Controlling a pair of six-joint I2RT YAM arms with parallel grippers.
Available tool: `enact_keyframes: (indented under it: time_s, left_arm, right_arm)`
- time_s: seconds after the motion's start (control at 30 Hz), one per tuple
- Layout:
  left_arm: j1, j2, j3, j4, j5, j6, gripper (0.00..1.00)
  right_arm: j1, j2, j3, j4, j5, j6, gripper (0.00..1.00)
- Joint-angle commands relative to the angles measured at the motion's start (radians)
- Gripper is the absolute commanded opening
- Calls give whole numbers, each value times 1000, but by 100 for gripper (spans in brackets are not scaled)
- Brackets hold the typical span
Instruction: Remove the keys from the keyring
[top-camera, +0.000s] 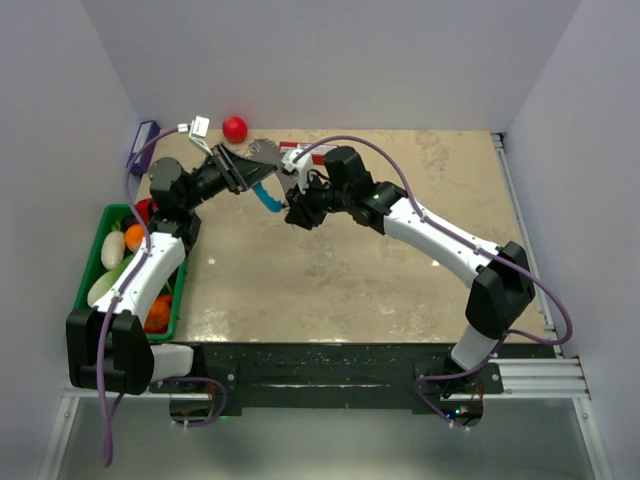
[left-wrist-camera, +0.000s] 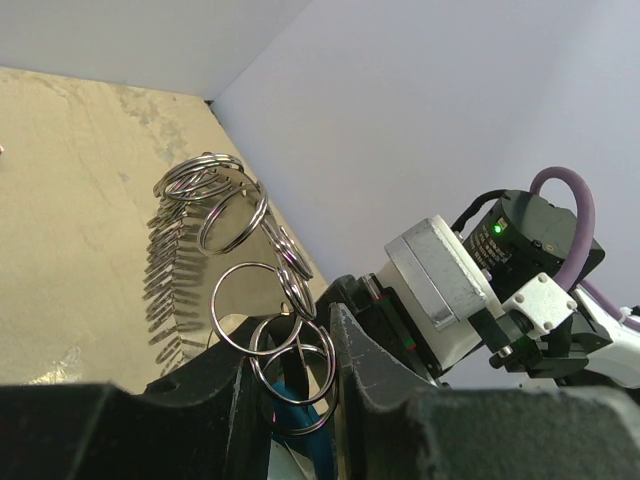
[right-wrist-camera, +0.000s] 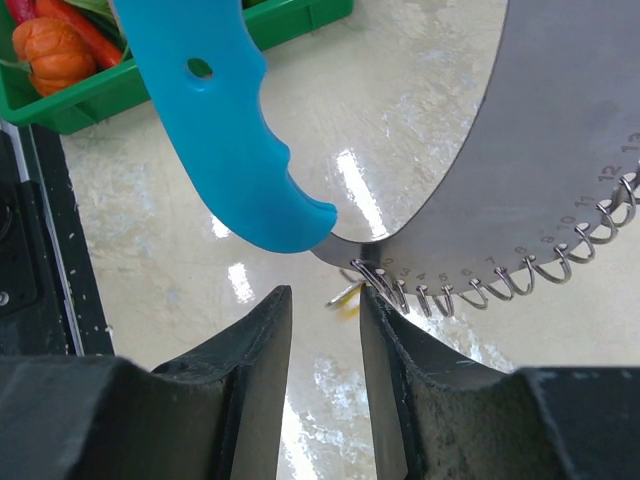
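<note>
The keyring is a grey curved metal plate (right-wrist-camera: 560, 150) with a light-blue handle (right-wrist-camera: 220, 130) and a row of silvery split rings (right-wrist-camera: 480, 285) through numbered holes along its edge. My left gripper (top-camera: 240, 170) is shut on it and holds it above the table at the back left. In the left wrist view, linked rings (left-wrist-camera: 235, 215) and the blue handle (left-wrist-camera: 295, 420) sit between its fingers (left-wrist-camera: 365, 370). My right gripper (right-wrist-camera: 325, 300) is open just below the plate's edge. A tiny brass-yellow key (right-wrist-camera: 347, 297) hangs between its fingertips, close to the right finger (right-wrist-camera: 385, 330).
A green bin (top-camera: 100, 270) of vegetables stands at the left edge and shows in the right wrist view (right-wrist-camera: 300, 25). A red ball (top-camera: 234, 127) lies at the back wall. A small dark blue box (top-camera: 143, 143) sits in the back left corner.
</note>
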Motion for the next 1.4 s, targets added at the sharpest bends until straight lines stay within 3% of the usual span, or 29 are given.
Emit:
enact_keyframes:
  time_s: [0.0, 0.53, 0.73, 1.1, 1.2, 1.37]
  left_arm:
    - [14, -34, -8, 78, 14, -22, 0]
    - [15, -34, -13, 94, 20, -30, 0]
    - [15, -31, -16, 100, 21, -32, 0]
    - [17, -31, -16, 106, 23, -35, 0]
    - [17, -29, -16, 106, 23, -35, 0]
    - [17, -29, -17, 108, 23, -36, 0]
  right_arm:
    - [-18, -19, 48, 9, 18, -5, 38]
    - [-34, 16, 95, 0, -46, -11, 43]
    - [-34, 36, 109, -3, -48, -8, 33]
    - [-34, 31, 71, 12, -28, -17, 32]
    - [-35, 33, 72, 15, -28, -19, 25]
    - [-34, 31, 75, 9, -27, -25, 25]
